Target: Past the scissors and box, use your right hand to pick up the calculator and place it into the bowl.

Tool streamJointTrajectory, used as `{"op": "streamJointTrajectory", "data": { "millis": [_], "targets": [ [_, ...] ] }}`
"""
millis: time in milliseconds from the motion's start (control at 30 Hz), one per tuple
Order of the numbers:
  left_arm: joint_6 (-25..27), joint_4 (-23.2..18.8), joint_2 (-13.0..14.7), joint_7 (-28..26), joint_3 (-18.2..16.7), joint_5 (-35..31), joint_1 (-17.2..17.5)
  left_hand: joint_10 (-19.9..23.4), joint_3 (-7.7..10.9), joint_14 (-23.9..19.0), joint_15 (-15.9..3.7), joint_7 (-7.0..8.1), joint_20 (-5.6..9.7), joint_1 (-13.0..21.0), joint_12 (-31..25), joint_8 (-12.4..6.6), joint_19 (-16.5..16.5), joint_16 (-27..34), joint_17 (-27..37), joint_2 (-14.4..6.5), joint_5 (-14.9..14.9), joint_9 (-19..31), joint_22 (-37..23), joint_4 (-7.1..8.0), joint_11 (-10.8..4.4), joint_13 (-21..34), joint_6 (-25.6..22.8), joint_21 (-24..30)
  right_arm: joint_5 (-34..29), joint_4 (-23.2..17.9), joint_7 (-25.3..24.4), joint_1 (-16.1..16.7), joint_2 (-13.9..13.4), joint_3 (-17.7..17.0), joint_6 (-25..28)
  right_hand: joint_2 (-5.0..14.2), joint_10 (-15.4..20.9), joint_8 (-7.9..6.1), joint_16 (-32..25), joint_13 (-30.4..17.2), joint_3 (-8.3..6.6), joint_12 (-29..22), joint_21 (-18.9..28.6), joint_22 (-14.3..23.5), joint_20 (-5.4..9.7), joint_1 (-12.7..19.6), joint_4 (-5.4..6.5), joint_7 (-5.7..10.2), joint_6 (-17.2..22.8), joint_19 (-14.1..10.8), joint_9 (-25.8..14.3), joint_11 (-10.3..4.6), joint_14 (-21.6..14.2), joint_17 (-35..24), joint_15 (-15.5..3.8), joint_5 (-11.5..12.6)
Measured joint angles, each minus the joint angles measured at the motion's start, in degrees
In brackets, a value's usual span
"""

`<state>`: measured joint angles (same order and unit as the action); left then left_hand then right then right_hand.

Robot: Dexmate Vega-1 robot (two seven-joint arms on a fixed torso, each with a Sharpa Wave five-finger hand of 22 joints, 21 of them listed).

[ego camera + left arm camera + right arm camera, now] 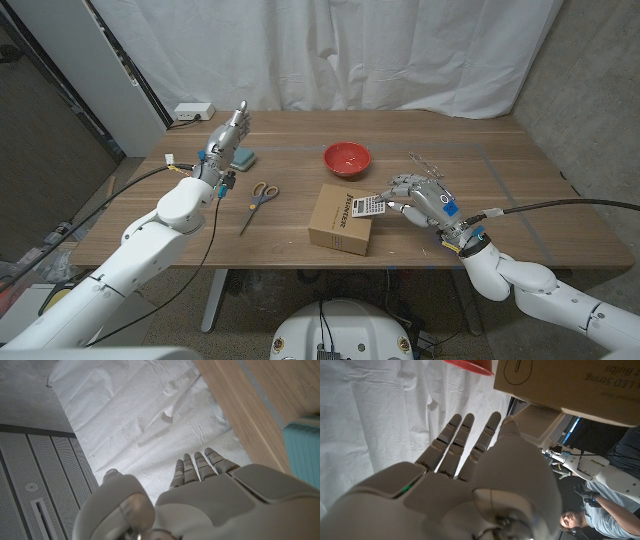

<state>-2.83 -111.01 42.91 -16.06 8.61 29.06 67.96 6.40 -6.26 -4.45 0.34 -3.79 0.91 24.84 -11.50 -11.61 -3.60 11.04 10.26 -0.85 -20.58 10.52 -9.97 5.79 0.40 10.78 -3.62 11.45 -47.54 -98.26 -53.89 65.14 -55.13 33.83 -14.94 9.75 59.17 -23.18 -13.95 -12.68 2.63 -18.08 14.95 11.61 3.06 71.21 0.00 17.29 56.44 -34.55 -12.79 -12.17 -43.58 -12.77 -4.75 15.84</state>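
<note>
The right hand (418,200) pinches the calculator (369,205) just above the box (342,219) – best to lift clear of its edge, then carry steadily to the red bowl (346,157) – while the left hand (226,133) hangs open.

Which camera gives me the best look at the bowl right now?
The head view: the whole red bowl shows, standing on the table beyond the cardboard box. The right wrist view catches only a sliver of its red rim.
</note>
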Motion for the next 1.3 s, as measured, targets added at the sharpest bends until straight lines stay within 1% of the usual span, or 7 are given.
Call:
{"op": "streamJointTrajectory", "data": {
  "millis": [367, 533, 567, 967, 1200, 1233, 1300],
  "targets": [
    [-1.21, 1.67, -0.27, 0.49, 0.02, 0.48, -0.62, 0.00, -0.22, 0.00, 0.00, 0.00, 0.00, 0.00, 0.00, 0.00, 0.00, 0.00, 0.00, -0.62, 0.00, 0.00, 0.00, 0.22, 0.00, 0.00, 0.00, 0.00, 2.20, -3.03, 3.69, 1.63, -0.17, -2.51, 1.14, -0.02, 0.00, -0.08, 0.65, -0.14, -0.46, 0.00, 0.00, 0.00, 0.00, 0.03, 0.00, -0.29, 0.08, 0.00, -2.48, 0.00, -0.60, 0.00, -0.15, -0.37],
    [-1.67, 1.85, -0.27, 0.76, -0.02, 0.78, -0.66, 0.00, -0.22, 0.00, 0.00, 0.00, 0.00, 0.00, 0.00, 0.00, 0.00, 0.00, 0.00, -0.62, 0.00, 0.00, 0.00, 0.22, 0.00, 0.00, 0.00, 0.00, 2.47, -4.27, 4.18, 2.34, -0.44, -3.63, 1.26, -0.26, 0.00, -0.08, 0.67, -0.26, -0.58, 0.00, 0.00, 0.00, 0.00, 0.27, 0.12, -0.30, 0.09, 0.01, -2.46, 0.00, -1.01, 0.27, -0.20, -0.59],
    [-1.87, 2.54, -0.30, 0.89, -0.26, 0.88, -0.79, 0.00, -0.22, 0.00, 0.00, 0.00, 0.00, 0.00, 0.00, 0.00, 0.00, 0.00, 0.00, -0.62, 0.00, 0.00, 0.00, 0.22, 0.00, 0.00, 0.00, 0.00, 3.73, -4.80, 6.26, 2.60, -0.56, -4.08, 1.63, -0.32, 0.00, -0.08, 0.71, -0.26, -0.63, 0.00, 0.00, 0.00, 0.00, 0.33, 0.17, -0.30, 0.09, 0.01, -2.45, 0.00, -1.01, 0.27, -0.20, -0.59],
    [-3.33, 3.59, -0.39, 1.48, -0.76, 1.48, -0.81, 0.00, -0.22, 0.00, 0.00, 0.00, 0.00, 0.00, 0.00, -0.01, 0.00, 0.00, 0.00, -0.61, 0.00, 0.00, 0.00, 0.22, 0.00, 0.00, 0.00, 0.00, 6.28, -7.84, 10.26, 3.94, -0.73, -7.23, 2.05, -0.34, 0.00, -0.07, 1.11, -0.26, -0.62, 0.00, -0.34, -0.11, 0.00, 0.35, 0.16, -0.71, 0.50, 0.01, -2.31, 0.00, -1.53, 0.26, -0.08, -0.85],
    [-4.05, 4.66, -0.58, 1.73, -1.11, 1.77, -0.79, 0.00, -0.45, 0.00, 0.00, 0.00, 0.00, 0.00, 0.00, -0.01, 0.00, 0.00, 0.00, -0.61, 0.00, 0.00, 0.00, -0.01, 0.00, 0.00, 0.00, 0.00, 6.28, -8.91, 10.26, 4.45, -0.61, -8.69, 2.05, -0.34, 0.31, -0.06, 1.54, -0.25, -0.87, 0.00, -0.33, -0.17, 0.00, 0.34, 0.41, -0.72, 0.52, 0.01, -2.53, 0.31, -1.82, 0.26, -0.37, -0.85],
    [-4.32, 4.74, -0.60, 1.85, -1.12, 1.82, -0.80, 0.00, -0.45, 0.00, 0.00, 0.00, 0.00, 0.00, 0.00, -0.01, 0.00, 0.00, 0.00, -0.61, 0.00, 0.00, 0.00, -0.01, 0.00, 0.00, 0.00, 0.00, 7.38, -9.24, 12.01, 4.60, -0.51, -9.15, 2.29, -0.34, 0.31, -0.06, 1.54, -0.25, -0.87, 0.00, -0.33, -0.17, 0.00, 0.35, 0.41, -0.72, 0.52, 0.01, -2.53, 0.31, -1.82, 0.26, -0.37, -0.85],
    [-4.56, 4.97, -0.66, 1.95, -1.13, 1.89, -0.80, 0.00, -0.52, 0.00, 0.00, 0.00, 0.00, 0.00, 0.00, -0.01, 0.00, 0.00, 0.00, -0.61, 0.00, 0.00, 0.00, 0.06, 0.00, 0.00, 0.00, 0.00, 7.63, -9.61, 12.30, 4.77, -0.39, -9.66, 2.33, -0.34, 0.31, 0.25, 1.54, -0.25, -0.87, 0.00, -0.33, -0.17, 0.00, 0.34, 0.41, -0.73, 0.53, 0.01, -2.53, 0.31, -1.82, 0.26, -0.37, -0.85]
  ]
}}
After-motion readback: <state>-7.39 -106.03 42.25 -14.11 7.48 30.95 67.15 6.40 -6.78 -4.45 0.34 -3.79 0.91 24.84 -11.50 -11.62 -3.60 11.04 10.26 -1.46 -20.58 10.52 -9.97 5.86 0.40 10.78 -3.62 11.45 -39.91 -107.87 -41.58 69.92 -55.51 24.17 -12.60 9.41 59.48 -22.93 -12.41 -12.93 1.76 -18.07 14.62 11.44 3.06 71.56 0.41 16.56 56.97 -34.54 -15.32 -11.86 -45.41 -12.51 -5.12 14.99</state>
